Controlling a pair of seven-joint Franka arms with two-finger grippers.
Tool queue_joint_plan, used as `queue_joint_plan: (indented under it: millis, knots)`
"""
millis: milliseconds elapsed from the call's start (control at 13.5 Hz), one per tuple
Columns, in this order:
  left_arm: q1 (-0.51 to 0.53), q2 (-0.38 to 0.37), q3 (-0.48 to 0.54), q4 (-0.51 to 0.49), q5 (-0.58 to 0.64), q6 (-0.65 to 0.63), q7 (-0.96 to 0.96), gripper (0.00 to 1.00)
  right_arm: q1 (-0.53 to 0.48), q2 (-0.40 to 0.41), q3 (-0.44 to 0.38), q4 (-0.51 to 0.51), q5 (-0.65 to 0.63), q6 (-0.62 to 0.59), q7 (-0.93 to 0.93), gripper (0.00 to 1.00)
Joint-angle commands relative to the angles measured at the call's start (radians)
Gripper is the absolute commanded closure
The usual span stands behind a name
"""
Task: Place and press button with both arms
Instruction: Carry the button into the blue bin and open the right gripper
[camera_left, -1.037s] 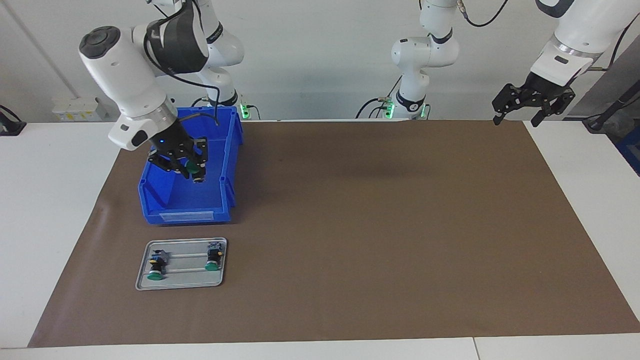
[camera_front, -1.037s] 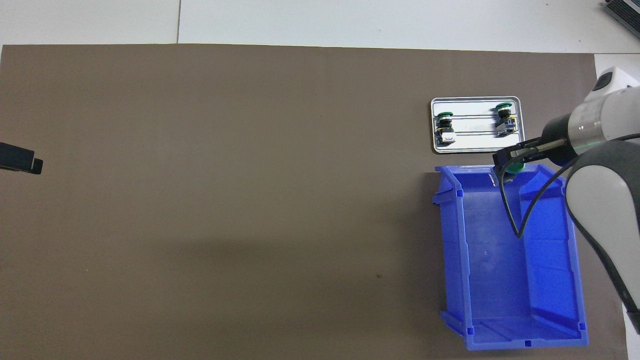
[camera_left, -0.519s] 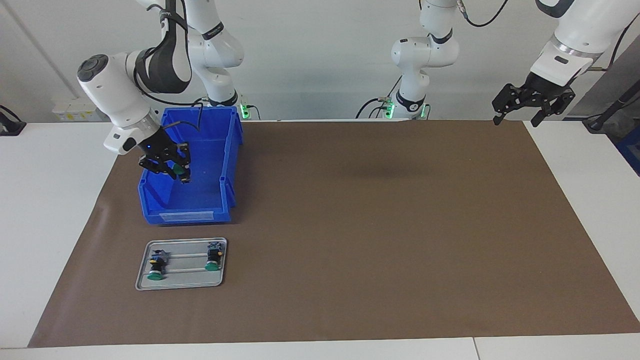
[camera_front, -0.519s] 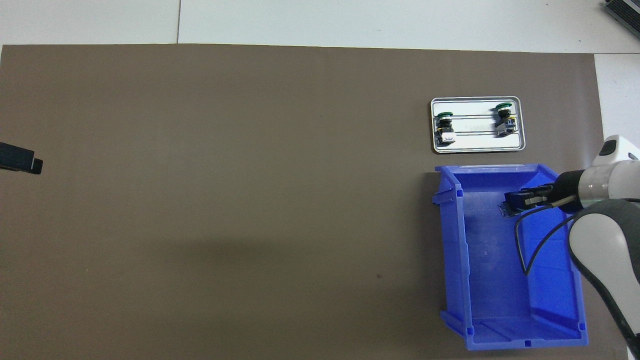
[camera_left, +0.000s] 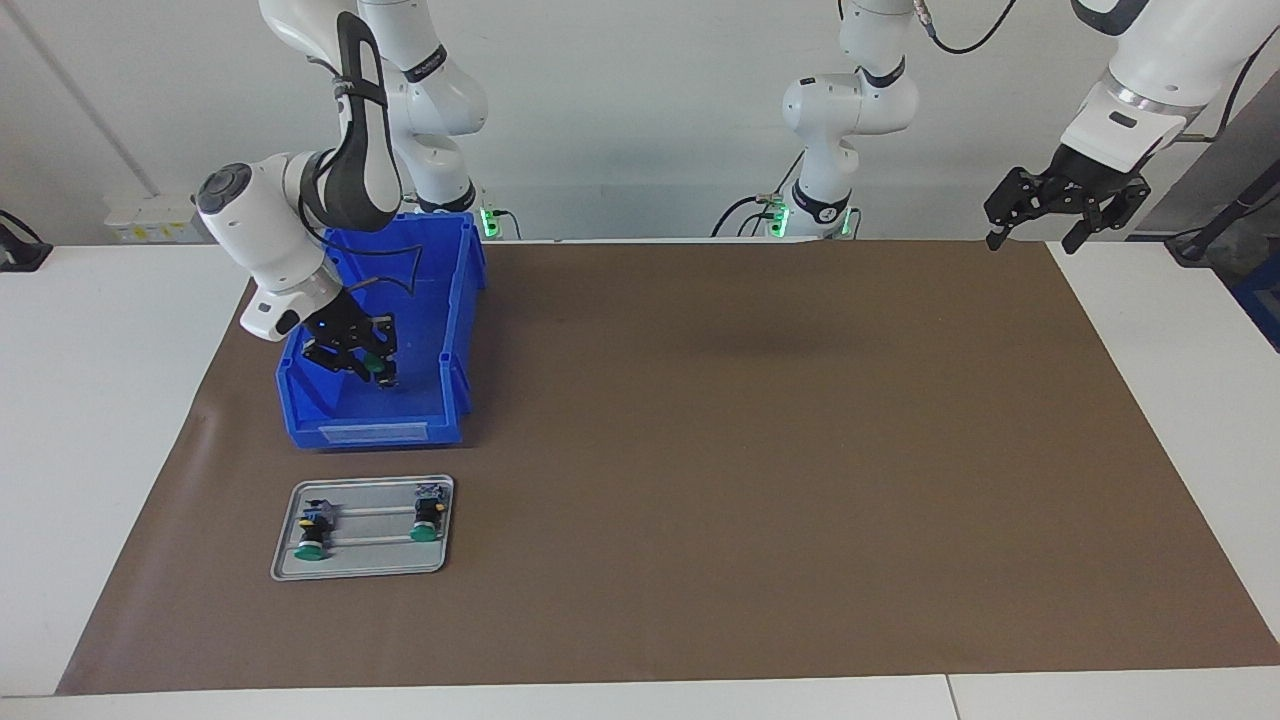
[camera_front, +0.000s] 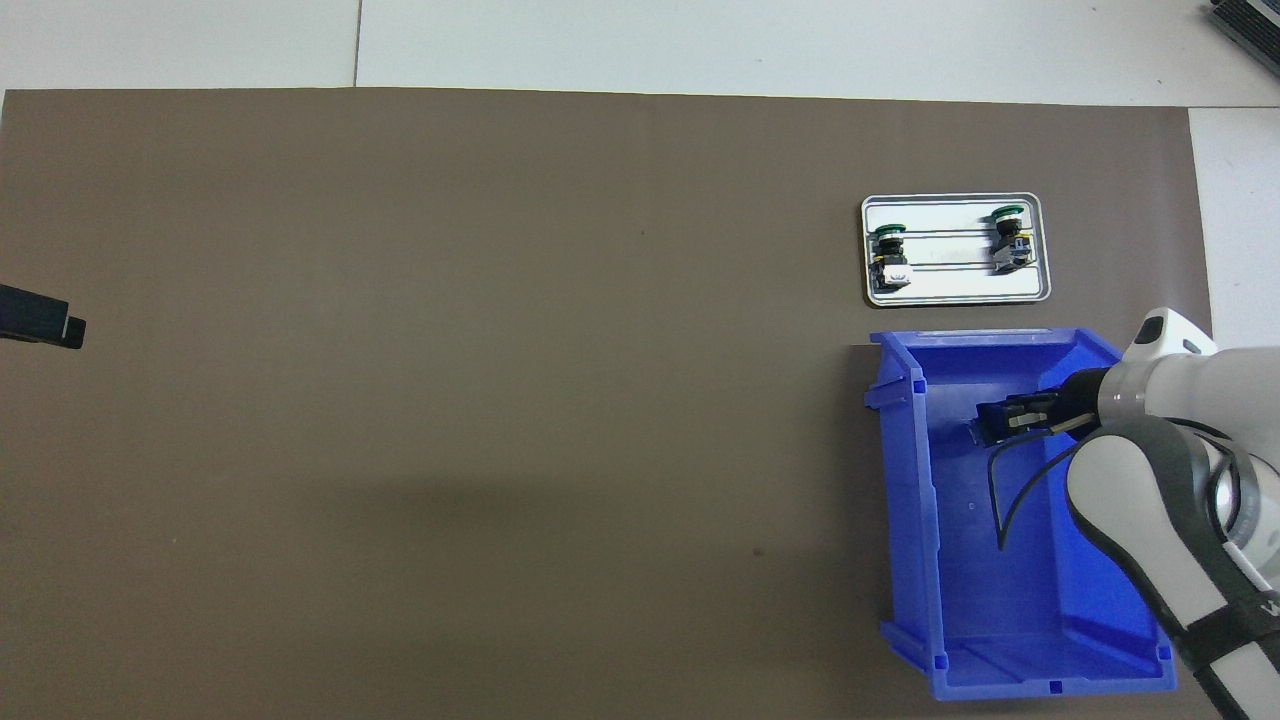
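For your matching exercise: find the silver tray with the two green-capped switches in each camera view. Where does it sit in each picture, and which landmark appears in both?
Facing view: the silver tray lies low in the picture toward its left edge, just below the blue bin.
Overhead view: the silver tray lies toward the upper right, just above the blue bin.
Shared landmark: the blue bin, beside the tray and nearer to the robots.

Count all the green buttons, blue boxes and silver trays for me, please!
Green buttons: 3, one in the right gripper over the blue box, two on the silver tray
Blue boxes: 1
Silver trays: 1
Total: 5
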Motion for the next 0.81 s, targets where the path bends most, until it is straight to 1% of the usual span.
queue_joint_plan:
  millis: [0,74,148,370,444,593,741]
  knots:
    - [0.000,-0.026,-0.002,-0.028,0.019,-0.005,-0.012,0.00,-0.012,-0.005,0.011,-0.012,0.035,0.012,-0.011,0.67]
    - [0.000,-0.026,-0.002,-0.028,0.019,-0.005,-0.012,0.00,-0.006,-0.005,0.011,-0.014,0.035,0.009,0.023,0.15]
    - [0.000,-0.026,-0.002,-0.028,0.021,-0.005,-0.012,0.00,-0.003,-0.005,0.012,-0.012,0.035,0.008,0.049,0.00]
    - [0.000,-0.026,-0.002,-0.028,0.019,-0.005,-0.012,0.00,0.000,-0.007,0.017,0.017,0.035,0.003,0.076,0.00]
    - [0.000,-0.026,-0.002,-0.028,0.019,-0.005,-0.012,0.00,0.011,-0.018,0.017,0.050,0.023,-0.014,0.131,0.00]
    - [0.000,-0.026,-0.002,-0.028,0.019,-0.005,-0.012,0.00,0.032,-0.024,0.015,0.150,-0.020,-0.102,0.260,0.00]
    - [0.000,-0.026,-0.002,-0.028,0.021,-0.005,-0.012,0.00,0.048,-0.021,0.020,0.234,-0.128,-0.126,0.406,0.00]
